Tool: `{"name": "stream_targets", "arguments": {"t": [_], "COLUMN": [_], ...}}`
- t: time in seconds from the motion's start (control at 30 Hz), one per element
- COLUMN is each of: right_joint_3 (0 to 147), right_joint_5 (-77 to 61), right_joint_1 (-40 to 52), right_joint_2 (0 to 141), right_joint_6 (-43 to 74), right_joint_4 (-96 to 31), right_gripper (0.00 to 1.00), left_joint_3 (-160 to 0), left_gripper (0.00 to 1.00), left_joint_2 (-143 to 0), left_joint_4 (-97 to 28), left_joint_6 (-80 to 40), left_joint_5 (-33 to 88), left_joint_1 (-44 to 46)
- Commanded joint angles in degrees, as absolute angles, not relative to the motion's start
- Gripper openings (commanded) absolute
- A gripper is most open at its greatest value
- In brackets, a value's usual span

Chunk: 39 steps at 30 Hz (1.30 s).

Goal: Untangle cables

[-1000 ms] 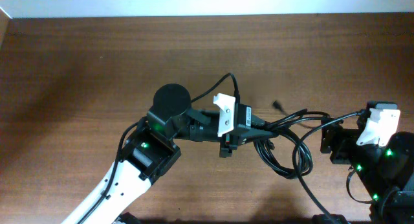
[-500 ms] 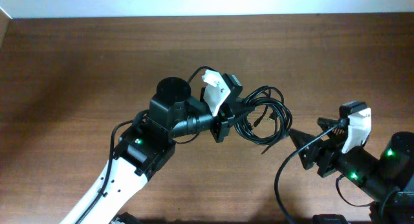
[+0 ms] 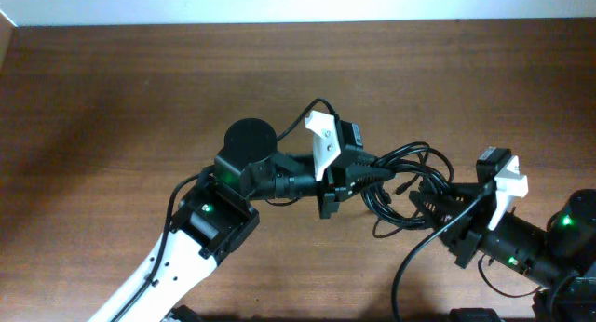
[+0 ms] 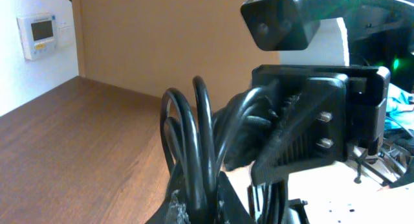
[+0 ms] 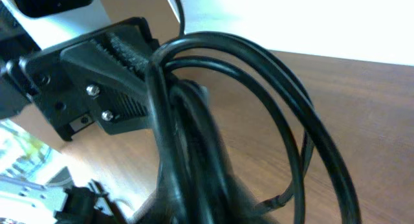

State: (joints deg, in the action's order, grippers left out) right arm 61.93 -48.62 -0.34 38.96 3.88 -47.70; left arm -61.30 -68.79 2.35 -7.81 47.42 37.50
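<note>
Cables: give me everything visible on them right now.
The cables are thin, black, glossy cords bunched in several overlapping loops between the arms, held over the brown table. The left gripper pinches one side of the bundle, the right gripper the other.

The worktop is dark brown wood with a fine grain running along its length, and it ends at a pale strip along the far edge. Over its right half hangs a bunch of thin black cables, looped loosely. From above I cannot tell whether the lowest loop touches the wood or hangs just clear of it.
</note>
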Motion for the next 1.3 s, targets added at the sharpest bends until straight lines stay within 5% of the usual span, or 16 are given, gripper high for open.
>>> {"name": "stream_targets", "arguments": {"t": [0.0,0.03,0.4,0.9,0.93,1.0,1.07,1.27], "right_joint_3": [61.95,61.95,61.95,61.95,61.95,61.95,61.95,61.95], "right_joint_5": [-47.24,-45.78,-40.07,-61.54,-61.52,-61.47,-61.49,-60.86], "right_joint_1": [-0.38,-0.38,-0.38,-0.38,-0.38,-0.38,-0.38,-0.38], "right_joint_2": [39.0,39.0,39.0,39.0,39.0,39.0,39.0,39.0], "right_joint_6": [3.38,3.4,3.4,3.44,3.42,3.42,3.55,9.54], "right_joint_4": [-47.55,-47.55,-41.52,-34.59,-34.59,-33.91,-31.07,-24.16], "right_gripper": [0.04,0.04,0.04,0.04,0.04,0.04,0.04,0.04], "left_joint_3": [-62.04,-62.04,-62.04,-62.02,-62.02,-62.02,-62.02,-62.02], "left_gripper": [0.64,0.99,0.99,0.99,0.97,0.72,0.59,0.55], "left_joint_2": [-68.14,-68.14,-68.12,-68.14,-68.14,-68.14,-68.14,-68.25], "left_joint_4": [2.85,2.76,-9.78,-10.79,-10.57,-9.78,-9.82,-11.27], "left_joint_6": [-8.29,-8.29,-8.29,-8.29,-8.27,-6.0,-1.43,-1.19], "left_joint_5": [47.59,47.59,39.16,35.31,36.93,41.04,45.98,46.76], "left_joint_1": [37.71,37.71,37.71,37.71,37.71,37.74,37.71,37.71]}}
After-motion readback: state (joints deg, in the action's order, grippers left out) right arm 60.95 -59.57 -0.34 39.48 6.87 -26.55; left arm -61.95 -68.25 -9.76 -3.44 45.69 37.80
